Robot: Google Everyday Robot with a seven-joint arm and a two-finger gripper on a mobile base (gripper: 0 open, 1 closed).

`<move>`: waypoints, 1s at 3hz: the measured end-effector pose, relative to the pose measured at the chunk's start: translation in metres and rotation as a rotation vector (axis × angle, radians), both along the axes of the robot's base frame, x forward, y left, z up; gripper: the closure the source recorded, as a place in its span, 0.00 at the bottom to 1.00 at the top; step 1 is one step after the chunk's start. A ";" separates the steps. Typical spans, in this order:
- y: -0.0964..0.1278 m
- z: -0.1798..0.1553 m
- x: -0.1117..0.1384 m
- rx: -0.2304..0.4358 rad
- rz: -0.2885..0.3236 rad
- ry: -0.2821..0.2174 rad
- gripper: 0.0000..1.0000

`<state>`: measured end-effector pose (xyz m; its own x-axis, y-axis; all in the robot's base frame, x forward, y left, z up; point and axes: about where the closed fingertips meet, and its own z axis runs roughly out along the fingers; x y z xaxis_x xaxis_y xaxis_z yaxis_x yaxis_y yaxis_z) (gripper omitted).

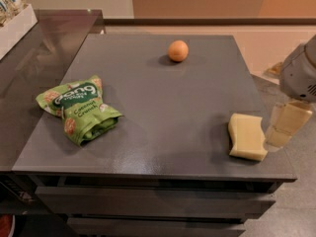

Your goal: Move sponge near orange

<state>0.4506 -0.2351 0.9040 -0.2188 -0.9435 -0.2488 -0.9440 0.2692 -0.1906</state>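
Observation:
The pale yellow sponge (247, 137) lies flat near the front right corner of the grey table (163, 107). The small round orange (178, 51) sits at the far middle of the table, well apart from the sponge. My gripper (284, 126) hangs off the table's right edge, just right of the sponge and close to it, with the grey arm housing (300, 75) above it. It holds nothing that I can see.
A green snack bag (79, 108) lies on the left part of the table. A darker counter (44, 48) adjoins the table on the left, with a white box (15, 19) at its far left. Drawers run below the front edge.

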 end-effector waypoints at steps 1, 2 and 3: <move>-0.004 -0.022 0.003 0.019 -0.001 0.024 0.00; -0.006 -0.042 0.002 0.030 0.005 0.053 0.00; -0.006 -0.057 -0.003 0.037 0.018 0.080 0.00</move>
